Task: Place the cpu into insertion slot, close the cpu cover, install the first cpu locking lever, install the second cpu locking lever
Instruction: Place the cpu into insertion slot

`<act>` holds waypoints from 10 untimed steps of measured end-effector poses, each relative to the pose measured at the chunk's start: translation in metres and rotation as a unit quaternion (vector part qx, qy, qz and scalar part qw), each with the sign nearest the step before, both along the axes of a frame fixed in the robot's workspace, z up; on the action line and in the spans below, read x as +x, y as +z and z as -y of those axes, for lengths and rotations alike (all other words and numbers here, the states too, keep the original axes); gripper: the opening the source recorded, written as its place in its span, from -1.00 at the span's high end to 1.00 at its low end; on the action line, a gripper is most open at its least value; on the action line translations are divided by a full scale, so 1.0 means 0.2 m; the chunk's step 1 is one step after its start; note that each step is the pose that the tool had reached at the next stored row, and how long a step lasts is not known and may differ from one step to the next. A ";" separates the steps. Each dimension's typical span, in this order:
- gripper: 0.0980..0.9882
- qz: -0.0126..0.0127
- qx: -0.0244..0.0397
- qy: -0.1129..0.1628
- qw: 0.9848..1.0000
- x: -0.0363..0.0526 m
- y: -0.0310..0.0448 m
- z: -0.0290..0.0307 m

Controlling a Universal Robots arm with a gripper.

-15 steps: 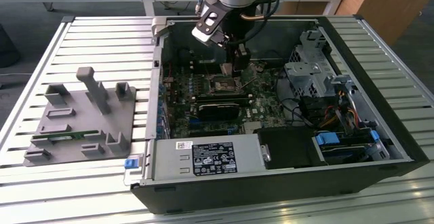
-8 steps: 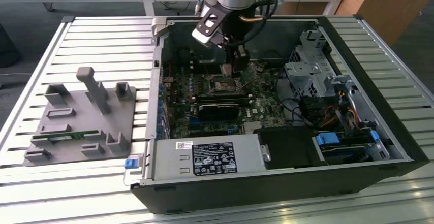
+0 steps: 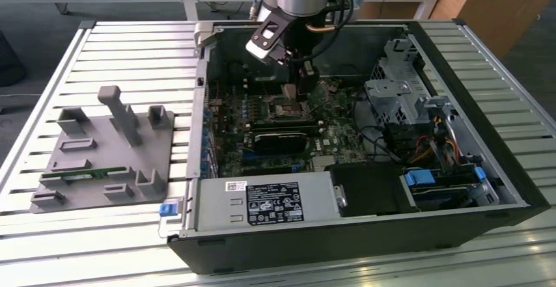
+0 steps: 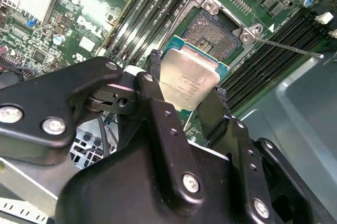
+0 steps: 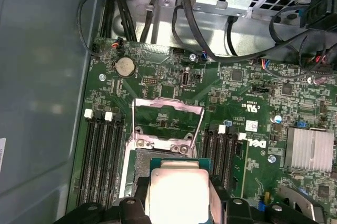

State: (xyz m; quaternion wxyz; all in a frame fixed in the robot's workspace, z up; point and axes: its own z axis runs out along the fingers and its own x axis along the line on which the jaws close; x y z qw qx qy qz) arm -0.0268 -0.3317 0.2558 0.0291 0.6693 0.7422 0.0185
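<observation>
Robotics lab, slatted metal bench (image 3: pixel 130 46), opened computer case (image 3: pixel 347 241)

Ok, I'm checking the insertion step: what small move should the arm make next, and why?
Probably shift the cpu fully over the slot before lowering. The fingers grip it by two sides, the cover stands open, and part of the slot's centre shows beyond the cpu's edge, so it seems not yet squarely above.

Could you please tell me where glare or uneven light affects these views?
First wrist view: glare washes the cpu top nearly white, and the heatsink shines too. Second wrist view: the cpu, held in the gripper, reflects only softly, and a bright patch falls on the green board. Exterior view: the case interior is dimmer than the pale slatted table.
</observation>
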 end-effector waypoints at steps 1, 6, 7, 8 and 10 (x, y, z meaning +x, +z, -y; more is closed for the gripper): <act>0.02 0.000 0.000 0.000 1.000 0.000 -0.004 -0.001; 0.02 0.000 0.000 0.000 1.000 0.000 -0.023 -0.004; 0.02 0.000 0.000 -0.001 1.000 0.000 -0.027 -0.005; 0.02 0.000 0.000 -0.001 1.000 0.000 -0.032 -0.005; 0.02 0.000 0.000 -0.001 1.000 0.000 -0.041 -0.005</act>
